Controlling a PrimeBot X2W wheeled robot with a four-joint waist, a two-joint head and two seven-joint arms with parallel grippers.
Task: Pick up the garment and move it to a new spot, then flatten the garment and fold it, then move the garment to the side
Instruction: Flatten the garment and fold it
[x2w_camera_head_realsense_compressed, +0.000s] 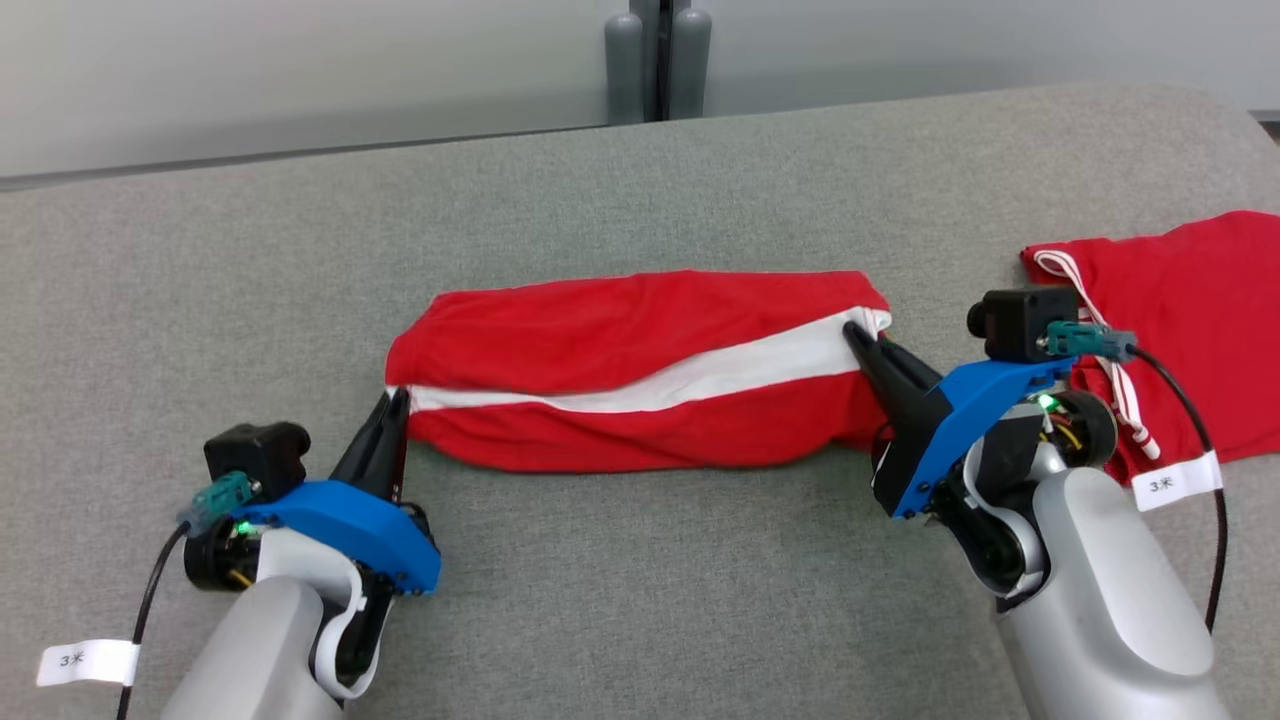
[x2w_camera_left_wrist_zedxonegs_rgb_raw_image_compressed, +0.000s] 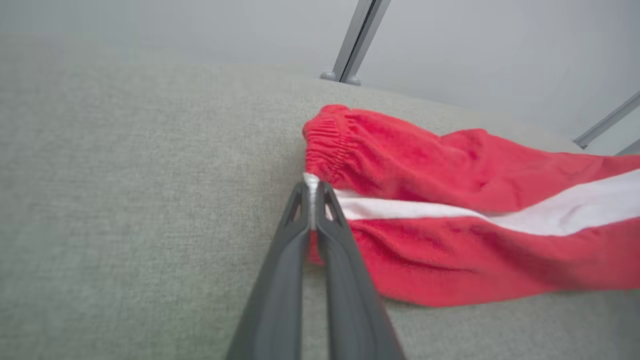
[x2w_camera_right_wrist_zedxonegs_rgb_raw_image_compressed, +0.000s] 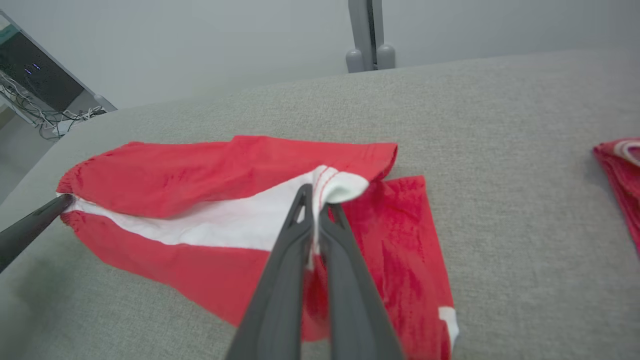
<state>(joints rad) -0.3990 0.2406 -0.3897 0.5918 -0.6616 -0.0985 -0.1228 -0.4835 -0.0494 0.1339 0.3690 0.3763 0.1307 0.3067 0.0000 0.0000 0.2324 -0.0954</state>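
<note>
Now grips the garment (x2w_camera_head_realsense_compressed: 620, 340) at both ends, with left end effector (x2w_camera_head_realsense_compressed: 398, 400) and right end effector (x2w_camera_head_realsense_compressed: 858, 335) clenched on it, held up in loose folds (apart from another red cloth (x2w_camera_head_realsense_compressed: 1200, 300)). Looks like flattening; next calls for pulling taut, evenly.

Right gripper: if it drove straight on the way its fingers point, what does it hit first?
The red garment itself. The right gripper has its jaws shut on the white-striped end, so going on would push into that cloth, likely bunching it; depth beyond is unclear.
</note>
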